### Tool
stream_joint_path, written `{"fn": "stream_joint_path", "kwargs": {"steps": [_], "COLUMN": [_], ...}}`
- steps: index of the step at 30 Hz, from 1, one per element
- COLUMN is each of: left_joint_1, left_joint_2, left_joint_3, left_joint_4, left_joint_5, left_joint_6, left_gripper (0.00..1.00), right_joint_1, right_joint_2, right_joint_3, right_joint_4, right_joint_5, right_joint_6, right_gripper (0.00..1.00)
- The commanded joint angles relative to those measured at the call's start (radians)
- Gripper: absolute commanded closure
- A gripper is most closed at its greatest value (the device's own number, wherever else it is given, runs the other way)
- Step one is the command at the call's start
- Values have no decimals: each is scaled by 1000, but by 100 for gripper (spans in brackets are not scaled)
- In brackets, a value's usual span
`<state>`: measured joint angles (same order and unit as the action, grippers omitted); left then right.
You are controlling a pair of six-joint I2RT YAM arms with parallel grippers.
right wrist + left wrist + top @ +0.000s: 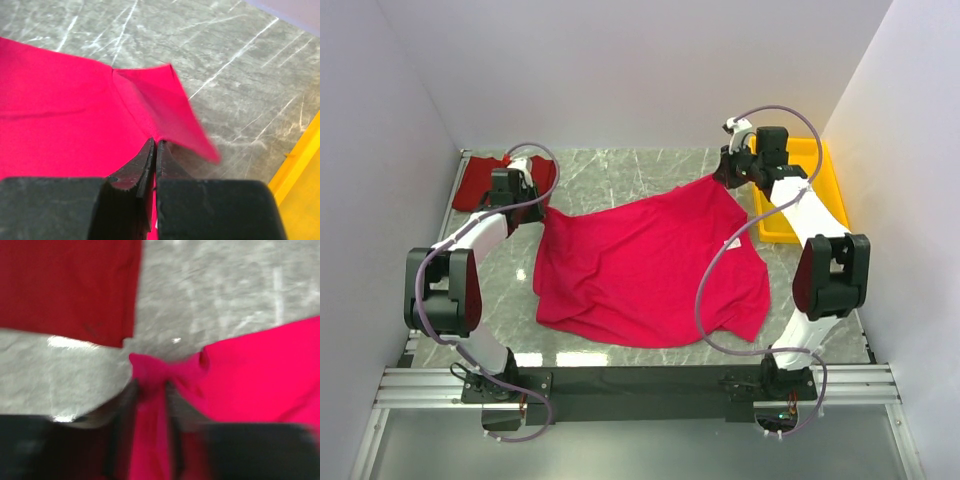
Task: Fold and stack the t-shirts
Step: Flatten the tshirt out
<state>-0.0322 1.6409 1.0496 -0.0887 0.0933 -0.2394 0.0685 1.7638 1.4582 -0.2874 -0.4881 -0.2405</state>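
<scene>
Right jaws, pressed together, pinch a far corner of the bright pink t-shirt [650, 265] spread across the middle of the marble desk [620, 175]. Left jaws straddle its bunched opposite corner, too blurred to tell whether they clamp it, just beside the darker red t-shirt [480, 180] at the far-left corner.

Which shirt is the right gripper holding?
The bright crimson-pink t-shirt, spread mid-table; the right gripper pinches its far corner. The darker brick-red t-shirt lies apart, far left.
</scene>
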Motion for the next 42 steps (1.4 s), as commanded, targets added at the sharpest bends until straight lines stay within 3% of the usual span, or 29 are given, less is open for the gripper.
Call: {"fn": "stream_joint_path", "kwargs": {"steps": [1, 4, 7, 14, 19, 26, 42], "left_joint_1": [8, 26, 63, 92, 98, 95, 51], "left_joint_2": [-42, -76, -101, -110, -119, -43, 82], "left_joint_3": [4, 35, 72, 44, -32, -59, 15], "left_joint_4": [-61, -112, -149, -197, -158, -108, -120], "left_joint_5": [-125, -194, -138, 29, 49, 17, -142], "left_joint_6": [2, -26, -58, -110, -126, -129, -55], "left_gripper": [58, 48, 46, 47, 48, 55, 56], "right_joint_1": [-7, -7, -6, -6, -6, -6, -7], "right_joint_2": [-69, -78, -73, -59, -49, -24, 17], "right_joint_3": [-28, -48, -50, -47, -48, -24, 21], "right_joint_4": [-1, 1, -1, -2, -6, -15, -38], "right_joint_5": [-29, -32, -29, -35, -33, -38, -40], "right_joint_6": [-22, -19, -13, 1, 6, 13, 20], "right_gripper": [100, 100, 100, 100, 100, 100, 100]}}
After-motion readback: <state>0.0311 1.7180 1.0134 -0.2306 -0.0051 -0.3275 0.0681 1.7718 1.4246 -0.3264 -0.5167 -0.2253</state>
